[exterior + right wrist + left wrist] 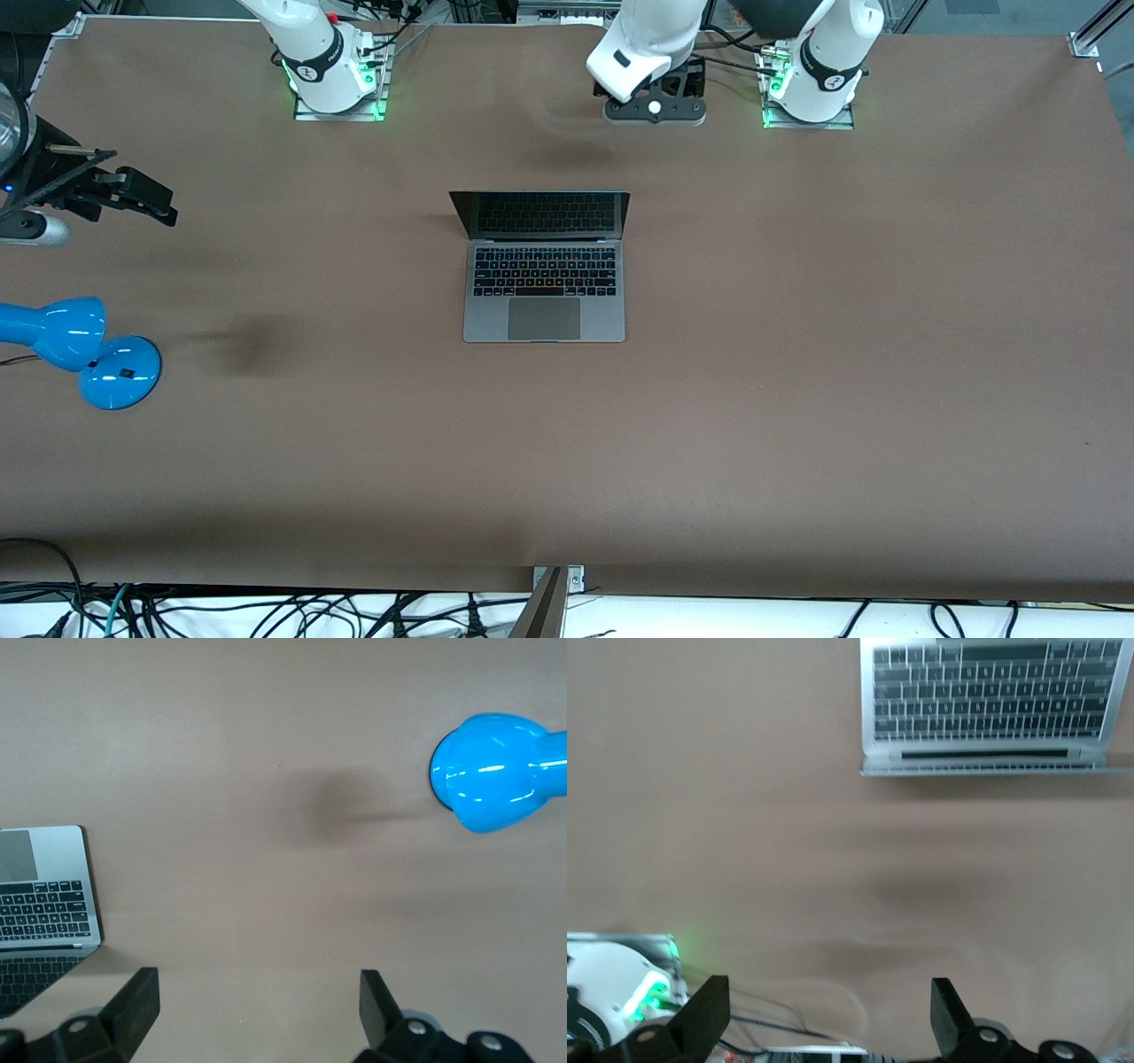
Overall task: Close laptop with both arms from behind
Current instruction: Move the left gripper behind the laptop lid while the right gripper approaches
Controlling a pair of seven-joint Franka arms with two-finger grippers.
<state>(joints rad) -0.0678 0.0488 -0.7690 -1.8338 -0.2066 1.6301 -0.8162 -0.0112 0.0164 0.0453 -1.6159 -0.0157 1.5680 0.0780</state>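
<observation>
Starting from well back, we have both arms clear of the laptop [544,266], which sits open in the middle of the desk [797,354], its screen upright and facing the front camera, keyboard and trackpad toward that camera. Our left gripper [828,1014] hangs over the bare strip of desk between the bases and the lid's back edge, close to the left arm's base; its fingers [950,1014] are spread wide and hold nothing. Our right gripper [257,1010] is out over the right arm's end of the desk, above bare brown surface between the laptop and the blue lamp [75,350], and its fingers [137,1005] are just as wide apart and empty. To do this step well, we judge that both grippers should come in from the base side of the lid, one toward each top corner, so the push is even and the hinge does not twist. The right arm has more ground to cover, so we would bring it in line before either one touches. Contact ought to be high on the lid's back, then a slow forward and downward press, easing off near the keyboard so the screen does not slam. A light metal laptop may slide on this desk if we push flat instead of downward. The lamp looks safely apart from that path.
</observation>
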